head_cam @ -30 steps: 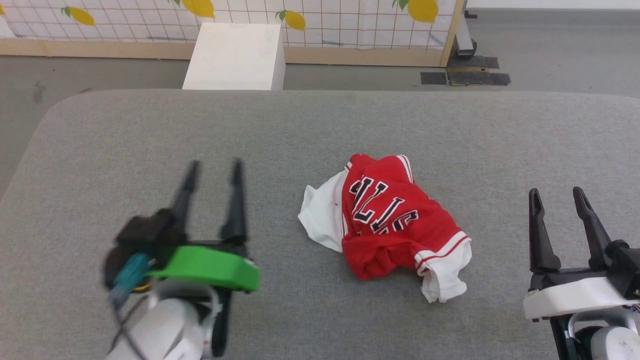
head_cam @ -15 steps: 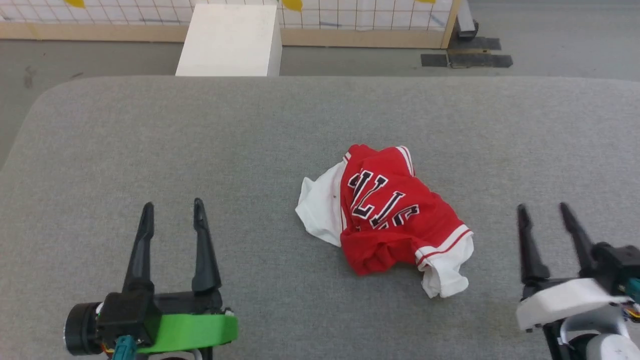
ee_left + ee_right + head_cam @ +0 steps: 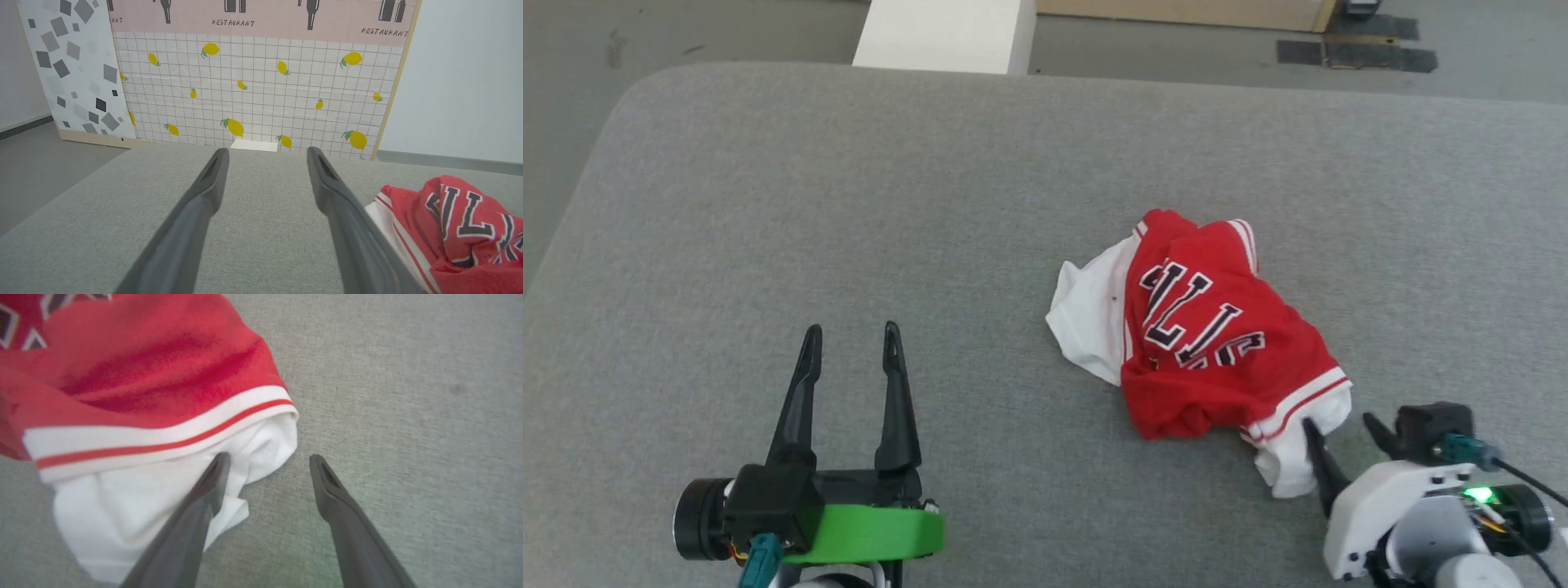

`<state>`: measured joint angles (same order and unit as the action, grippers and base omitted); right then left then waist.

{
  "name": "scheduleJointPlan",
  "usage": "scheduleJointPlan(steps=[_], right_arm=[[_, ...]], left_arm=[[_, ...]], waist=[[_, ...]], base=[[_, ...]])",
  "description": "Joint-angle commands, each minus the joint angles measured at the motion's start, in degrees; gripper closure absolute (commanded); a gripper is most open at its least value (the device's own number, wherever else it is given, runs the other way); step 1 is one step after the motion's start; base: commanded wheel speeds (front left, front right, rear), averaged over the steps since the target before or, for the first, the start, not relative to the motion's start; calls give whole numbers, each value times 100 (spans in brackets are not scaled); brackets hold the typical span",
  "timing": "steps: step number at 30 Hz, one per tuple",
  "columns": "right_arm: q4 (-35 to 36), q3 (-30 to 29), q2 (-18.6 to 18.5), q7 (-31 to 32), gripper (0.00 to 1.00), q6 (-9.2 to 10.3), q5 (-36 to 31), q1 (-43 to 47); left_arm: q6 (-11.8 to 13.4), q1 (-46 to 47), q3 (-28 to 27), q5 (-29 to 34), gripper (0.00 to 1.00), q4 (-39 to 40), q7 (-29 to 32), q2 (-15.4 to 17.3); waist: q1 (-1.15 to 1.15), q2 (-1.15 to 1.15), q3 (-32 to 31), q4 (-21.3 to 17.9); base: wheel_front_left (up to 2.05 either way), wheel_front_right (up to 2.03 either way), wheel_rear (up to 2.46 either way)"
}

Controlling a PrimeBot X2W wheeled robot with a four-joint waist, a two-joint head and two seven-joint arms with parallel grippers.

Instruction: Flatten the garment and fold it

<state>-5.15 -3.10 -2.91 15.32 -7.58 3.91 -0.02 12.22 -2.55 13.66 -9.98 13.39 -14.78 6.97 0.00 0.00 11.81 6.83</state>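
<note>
The garment (image 3: pixel 1201 343) lies crumpled in a heap right of the middle of the grey padded surface (image 3: pixel 849 204): red body with black white-outlined letters, white sleeves, striped trim. My right gripper (image 3: pixel 1339 422) is open and tilted down at its near right corner. In the right wrist view its left finger (image 3: pixel 204 498) lies over the white sleeve (image 3: pixel 135 506) while the right finger is over bare grey cloth; the right gripper (image 3: pixel 269 457) holds nothing. My left gripper (image 3: pixel 849 331) is open and empty at the near left, well apart from the garment (image 3: pixel 457 228), which shows to the right of the left gripper (image 3: pixel 266 151).
A white box (image 3: pixel 943 33) stands on the floor beyond the surface's far edge. Dark tape patches (image 3: pixel 1356 53) mark the floor at the far right. A lemon-patterned tiled panel (image 3: pixel 253 94) stands behind. Bare grey surface extends left of and beyond the garment.
The head camera has tilted down and shifted. My right gripper has come in and dipped to the garment's near white sleeve. The left gripper drew back to the near left, then stayed. The garment has not moved.
</note>
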Motion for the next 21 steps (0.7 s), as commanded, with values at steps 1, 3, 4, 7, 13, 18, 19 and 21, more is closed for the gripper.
scheduleJointPlan(steps=[1, 3, 4, 7, 13, 18, 19, 21], right_arm=[[-128, 105, 3, 14, 0, 9, -31, -125], [-321, 149, 3, 44, 55, 9, -36, -201], [-397, 156, 3, 53, 89, 9, -87, -233], [-540, 232, -19, 80, 100, 9, -249, -364], [-213, 595, -789, 288, 100, 9, -173, -786], [139, 566, -1815, 628, 100, 9, 5, -1211], [161, 526, -2026, 713, 100, 9, 72, -1282], [104, 440, -2417, 849, 100, 9, 134, -1376]], left_arm=[[-83, 107, -40, 86, 0, -34, -21, -60], [-163, 114, -79, 131, 0, -80, -21, -123], [-197, 112, -93, 149, 0, -104, -21, -148], [-278, 81, -162, 198, 0, -169, -21, -220], [-386, -59, -301, 256, 0, -216, -21, -306], [-472, -109, -384, 297, 0, -194, -21, -344], [-491, -108, -394, 305, 0, -188, -21, -351], [-536, -101, -393, 316, 0, -206, -21, -362]], waist=[[0, 0, 91, 110], [0, 0, 72, 145], [0, 0, 53, 160], [0, 0, -35, 185], [0, 0, -199, 137], [0, 0, -207, 131], [0, 0, -180, 135], [0, 0, -106, 157]], base=[[0, 0, 0], [0, 0, 0], [0, 0, 0], [0, 0, 0], [0, 0, 0], [0, 0, 0], [0, 0, 0], [0, 0, 0]])
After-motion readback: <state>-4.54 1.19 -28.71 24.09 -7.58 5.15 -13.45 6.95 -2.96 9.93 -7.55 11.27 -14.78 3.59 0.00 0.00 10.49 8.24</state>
